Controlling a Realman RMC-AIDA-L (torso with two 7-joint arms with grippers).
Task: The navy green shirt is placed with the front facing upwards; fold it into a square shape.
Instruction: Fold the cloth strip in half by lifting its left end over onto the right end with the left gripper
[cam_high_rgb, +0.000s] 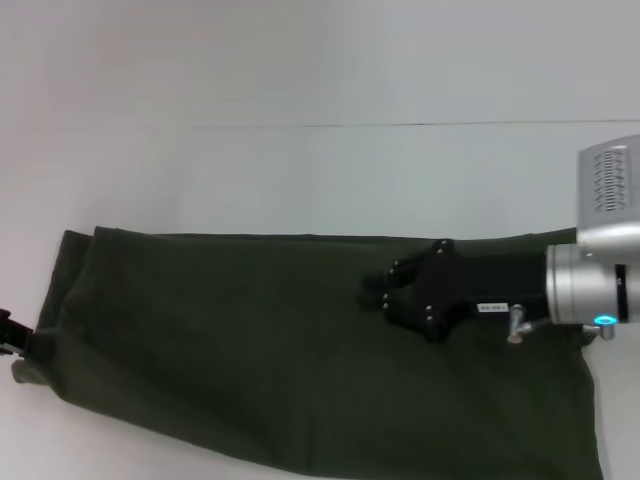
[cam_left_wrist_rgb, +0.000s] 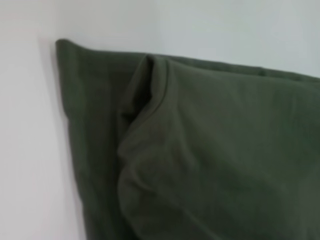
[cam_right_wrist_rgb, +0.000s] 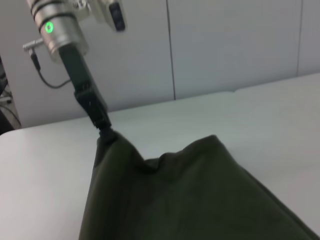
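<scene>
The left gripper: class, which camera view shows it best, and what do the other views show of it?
The right wrist view: the left gripper meets the shirt's raised corner. The head view shows only a dark sliver at the shirt's left edge. The left wrist view shows only shirt.

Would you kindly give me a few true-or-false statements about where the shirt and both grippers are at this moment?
1. The navy green shirt lies as a long folded band across the white table. True.
2. The "FREE!" lettering faces up. False: only plain green cloth shows.
3. The left gripper pinches a corner of the shirt. True: the cloth rises toward it in the right wrist view.
4. The right gripper hangs beyond the table's far edge. False: it is over the shirt.
5. The shirt is already a square. False: it is much longer than wide.
</scene>
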